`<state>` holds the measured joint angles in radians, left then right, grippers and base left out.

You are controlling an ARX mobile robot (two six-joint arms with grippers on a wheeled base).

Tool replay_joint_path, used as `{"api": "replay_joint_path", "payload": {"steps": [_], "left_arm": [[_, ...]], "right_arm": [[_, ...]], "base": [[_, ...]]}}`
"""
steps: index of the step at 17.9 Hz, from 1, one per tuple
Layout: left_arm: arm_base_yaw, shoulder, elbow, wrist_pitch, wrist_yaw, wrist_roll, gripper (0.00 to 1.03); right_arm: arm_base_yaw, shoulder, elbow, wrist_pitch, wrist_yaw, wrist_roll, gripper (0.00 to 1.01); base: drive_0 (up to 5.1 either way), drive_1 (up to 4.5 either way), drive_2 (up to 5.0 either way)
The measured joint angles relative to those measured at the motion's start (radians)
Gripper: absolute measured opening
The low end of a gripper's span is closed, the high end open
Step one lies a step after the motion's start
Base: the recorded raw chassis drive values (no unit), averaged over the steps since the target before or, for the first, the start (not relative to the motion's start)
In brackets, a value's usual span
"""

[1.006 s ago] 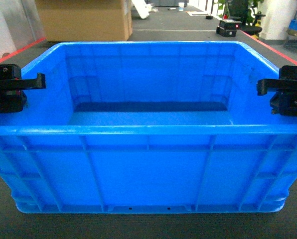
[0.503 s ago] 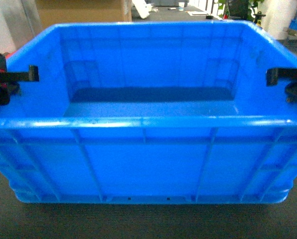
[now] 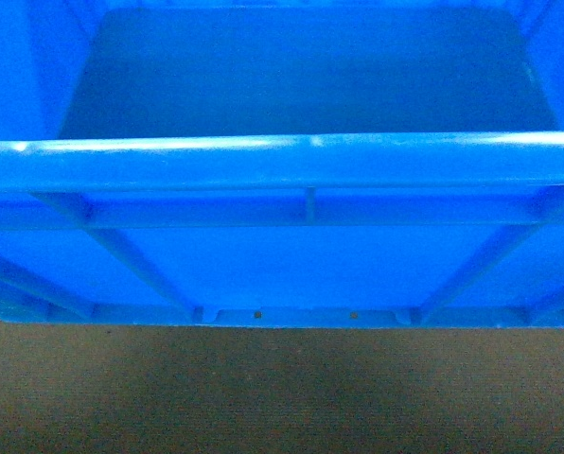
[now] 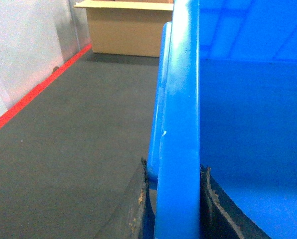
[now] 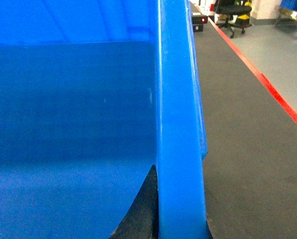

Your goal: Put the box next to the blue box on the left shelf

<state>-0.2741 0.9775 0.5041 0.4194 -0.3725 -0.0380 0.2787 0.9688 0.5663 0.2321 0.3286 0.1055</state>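
The box point(image 3: 282, 274), a large bright-blue ribbed crate, fills the head view, its near rim running across the middle and the floor showing below its base. Neither gripper shows in that view. In the left wrist view my left gripper point(image 4: 174, 172) is shut on the box's left rim point(image 4: 181, 124), one dark finger point(image 4: 138, 209) outside the wall and one inside. In the right wrist view my right gripper point(image 5: 181, 199) is shut on the right rim point(image 5: 176, 99), its inner finger point(image 5: 141, 214) against the wall. The other blue box and its shelf show at the top right of that view.
Dark grey carpet point(image 3: 282, 397) lies under the crate. On the left are a cardboard carton point(image 4: 128, 27), a red floor line point(image 4: 34, 92) and a pale wall. On the right are another red line point(image 5: 268, 84) and an office chair point(image 5: 233, 12).
The box has come up and much closer to the head camera, now filling the view. Both grippers, seen on its side rims before, have passed out of the head view.
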Motion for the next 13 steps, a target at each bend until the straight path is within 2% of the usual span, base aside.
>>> {"api": "replay_joint_path", "payload": {"steps": [2,8,13], "left_arm": [[-0.004,-0.028,-0.006,0.011,-0.003,0.005,0.18],[-0.004,-0.028,-0.007,0.001,-0.002,0.011,0.18],[-0.004,-0.029,-0.007,0.001,-0.002,0.012,0.18]], "right_arm": [[0.008,-0.027,-0.005,0.011,0.007,-0.021,0.08],[0.01,-0.019,-0.006,0.007,0.007,-0.021,0.08],[0.009,-0.02,-0.006,0.006,0.007,-0.021,0.08]], "base": [[0.0,0.0,0.0],[-0.2,-0.23,-0.2],[-2.0,-1.96,-2.0]]}}
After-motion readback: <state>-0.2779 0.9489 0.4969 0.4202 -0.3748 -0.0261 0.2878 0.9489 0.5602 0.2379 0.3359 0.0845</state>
